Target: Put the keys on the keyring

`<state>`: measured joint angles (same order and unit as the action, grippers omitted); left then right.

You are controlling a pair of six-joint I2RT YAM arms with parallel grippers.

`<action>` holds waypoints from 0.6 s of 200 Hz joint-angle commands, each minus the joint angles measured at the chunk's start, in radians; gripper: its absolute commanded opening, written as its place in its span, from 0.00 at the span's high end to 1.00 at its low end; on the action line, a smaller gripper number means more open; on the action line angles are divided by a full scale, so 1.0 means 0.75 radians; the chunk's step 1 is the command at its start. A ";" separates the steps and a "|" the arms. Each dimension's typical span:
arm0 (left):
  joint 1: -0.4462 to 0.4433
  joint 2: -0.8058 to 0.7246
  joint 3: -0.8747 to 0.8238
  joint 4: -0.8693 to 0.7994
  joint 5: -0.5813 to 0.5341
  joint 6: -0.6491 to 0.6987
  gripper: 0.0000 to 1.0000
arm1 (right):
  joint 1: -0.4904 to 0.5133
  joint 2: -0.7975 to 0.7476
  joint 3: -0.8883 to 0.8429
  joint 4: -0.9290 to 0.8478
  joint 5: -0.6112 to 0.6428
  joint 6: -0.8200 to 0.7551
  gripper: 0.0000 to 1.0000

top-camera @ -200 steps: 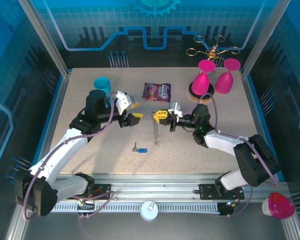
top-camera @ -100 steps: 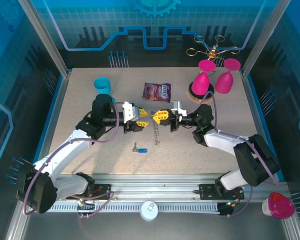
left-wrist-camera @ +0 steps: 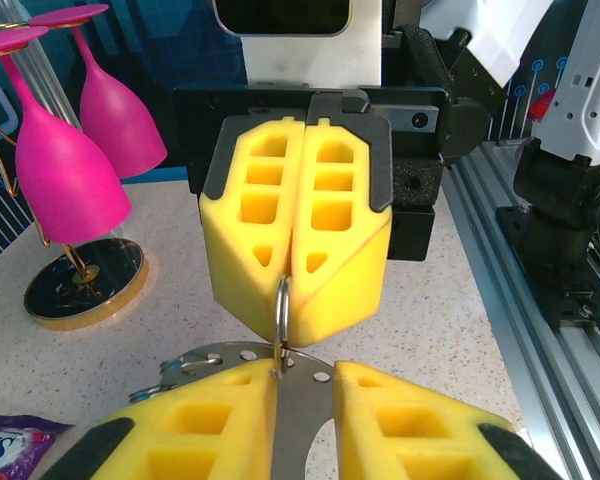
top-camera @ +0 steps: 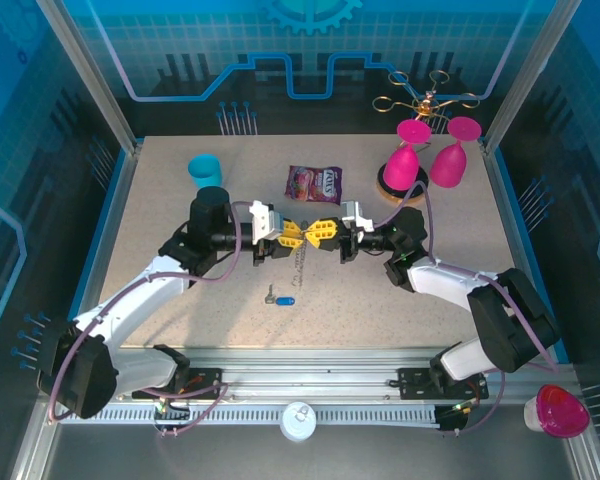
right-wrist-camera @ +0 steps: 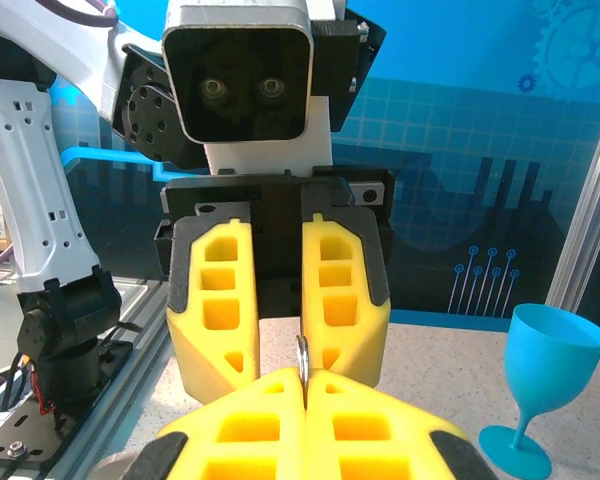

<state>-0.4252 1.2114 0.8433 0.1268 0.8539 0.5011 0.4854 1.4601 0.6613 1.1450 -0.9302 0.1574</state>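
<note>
A speckled beige stone-look tabletop [top-camera: 365, 322] sits inside a boxed enclosure. Behind it stands a translucent blue back panel [top-camera: 180, 45] printed with a fine pale grid, a stepped light-blue circuit line [top-camera: 280, 62] and a toothed gear emblem [top-camera: 312, 12] at its top edge. Slanted silver aluminium posts [top-camera: 85, 72] frame the rear corners. Darker blue side panels [top-camera: 15, 210] with printed circuit traces close in left and right. A ribbed silver aluminium rail [top-camera: 310, 382] runs along the near edge. The light is bright and even, casting soft, short shadows on the tabletop.
</note>
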 commanded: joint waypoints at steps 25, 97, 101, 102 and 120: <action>-0.016 0.007 0.001 0.070 0.050 -0.027 0.82 | 0.020 0.009 0.044 0.007 -0.020 -0.026 1.00; -0.020 -0.012 -0.008 0.076 -0.023 0.021 1.00 | 0.028 -0.012 0.028 -0.102 0.005 -0.093 0.97; -0.019 -0.018 -0.011 0.076 -0.042 0.031 1.00 | 0.024 -0.020 0.022 -0.113 0.021 -0.094 0.87; -0.020 -0.020 -0.012 0.076 -0.047 0.033 1.00 | 0.023 -0.023 0.019 -0.117 0.027 -0.096 0.83; -0.039 -0.056 -0.011 0.021 -0.170 0.125 1.00 | -0.006 -0.114 -0.015 -0.290 0.150 -0.184 0.65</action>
<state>-0.4305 1.2125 0.8383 0.1379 0.8116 0.4976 0.4900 1.4509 0.6651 1.0729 -0.9115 0.0978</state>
